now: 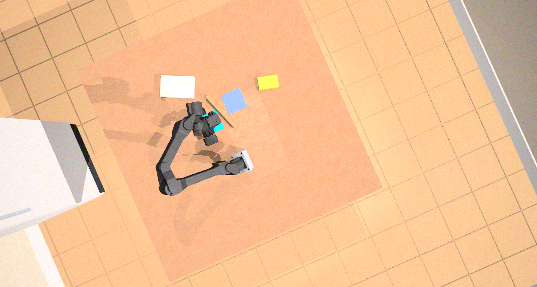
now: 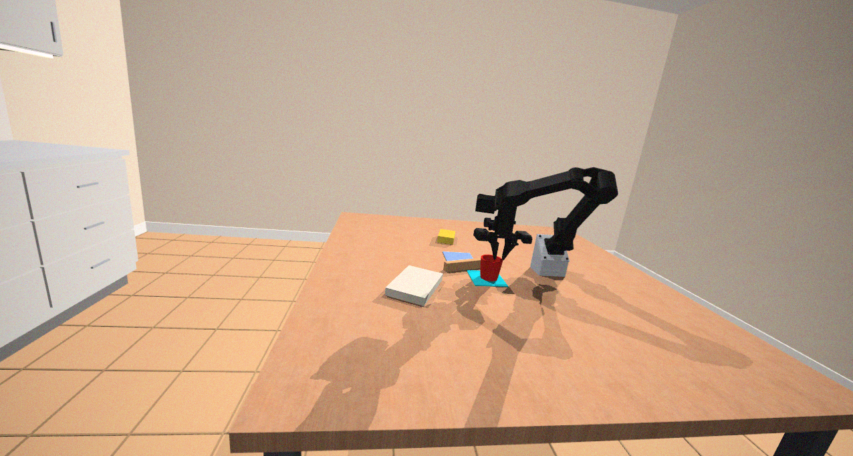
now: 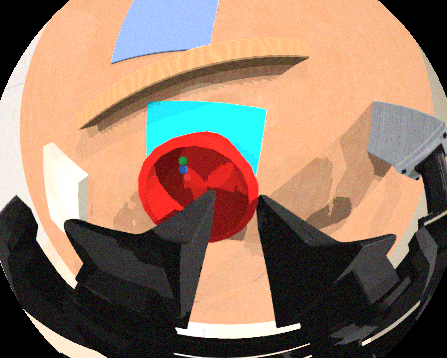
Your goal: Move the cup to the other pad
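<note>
The red cup (image 2: 490,267) (image 3: 245,165) stands about upright on the cyan pad (image 1: 219,128) (image 2: 475,277) (image 3: 205,115). A green marble (image 3: 183,160) and a blue marble (image 3: 183,169) lie inside it, with what looks like a reddish one beside them. My gripper (image 2: 499,258) (image 3: 236,199) is partly open at the rim, one fingertip over the cup's inside and the other just outside, with a gap between them. The arm hides most of the cup in the top view. The blue pad (image 1: 234,100) (image 2: 457,255) (image 3: 165,25) bears nothing.
A wooden bar (image 1: 220,111) (image 2: 460,266) (image 3: 195,57) lies between the pads. A white box (image 1: 177,86) (image 2: 413,283) (image 3: 65,185) is beside the cyan pad. A yellow block (image 1: 268,82) (image 2: 446,237) lies beyond the blue pad.
</note>
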You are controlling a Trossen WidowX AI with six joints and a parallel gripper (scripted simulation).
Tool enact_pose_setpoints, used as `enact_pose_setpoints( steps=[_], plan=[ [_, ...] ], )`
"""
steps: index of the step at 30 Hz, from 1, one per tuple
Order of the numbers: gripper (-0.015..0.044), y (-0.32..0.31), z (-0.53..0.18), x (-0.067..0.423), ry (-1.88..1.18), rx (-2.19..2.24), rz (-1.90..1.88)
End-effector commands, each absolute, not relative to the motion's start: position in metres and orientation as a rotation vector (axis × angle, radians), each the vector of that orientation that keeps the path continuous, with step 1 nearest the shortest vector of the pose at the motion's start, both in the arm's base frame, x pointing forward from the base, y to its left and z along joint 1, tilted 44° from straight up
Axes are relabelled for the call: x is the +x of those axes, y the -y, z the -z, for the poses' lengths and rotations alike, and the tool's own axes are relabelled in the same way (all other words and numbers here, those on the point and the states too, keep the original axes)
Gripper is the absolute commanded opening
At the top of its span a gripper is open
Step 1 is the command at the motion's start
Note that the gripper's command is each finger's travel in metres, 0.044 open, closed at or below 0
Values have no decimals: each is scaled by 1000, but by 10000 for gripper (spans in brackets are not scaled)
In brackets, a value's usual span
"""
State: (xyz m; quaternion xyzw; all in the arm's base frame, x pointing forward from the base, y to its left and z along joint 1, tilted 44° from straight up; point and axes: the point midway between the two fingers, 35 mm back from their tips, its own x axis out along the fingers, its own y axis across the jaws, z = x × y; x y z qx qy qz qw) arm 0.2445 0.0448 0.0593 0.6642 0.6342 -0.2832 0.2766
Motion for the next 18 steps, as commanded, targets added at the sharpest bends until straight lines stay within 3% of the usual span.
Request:
enact_pose_setpoints(
  steps=[1, 14, 18],
  plan=[
    [128, -39, -64, 245, -1699, 1780, 759],
    [128, -29, -77, 243, -1701, 1783, 758],
    [233, -32, -73, 243, -1703, 1788, 760]
  ],
)
